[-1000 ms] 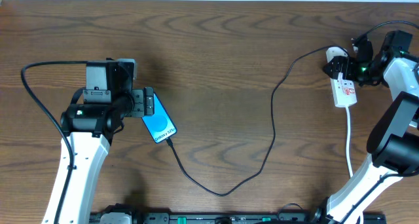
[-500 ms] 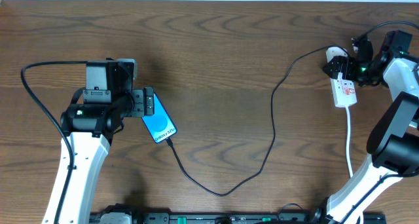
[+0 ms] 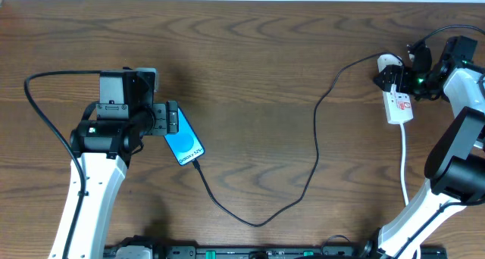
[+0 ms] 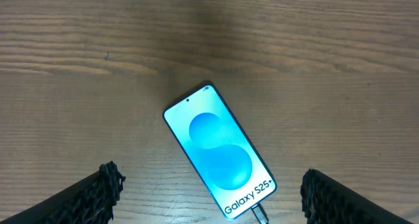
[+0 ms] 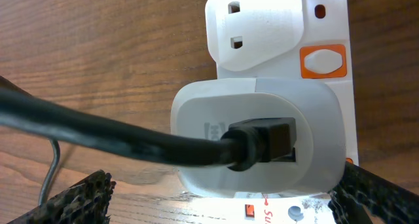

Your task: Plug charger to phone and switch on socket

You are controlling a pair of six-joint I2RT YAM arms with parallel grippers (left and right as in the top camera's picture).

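Observation:
The phone lies face up and slanted on the wooden table, its blue screen lit and reading "Galaxy S25+". The charger, a thin black cable, has its small plug seated at the phone's lower end. It loops across the table to a white adapter plugged into the socket. My left gripper is open, with one finger on each side of the phone, apart from it. Open too, my right gripper straddles the adapter. An orange switch sits beside it.
The socket's white cord runs toward the table's front edge along my right arm. A thick black robot cable arcs by my left arm. A second, unused outlet lies beyond the adapter.

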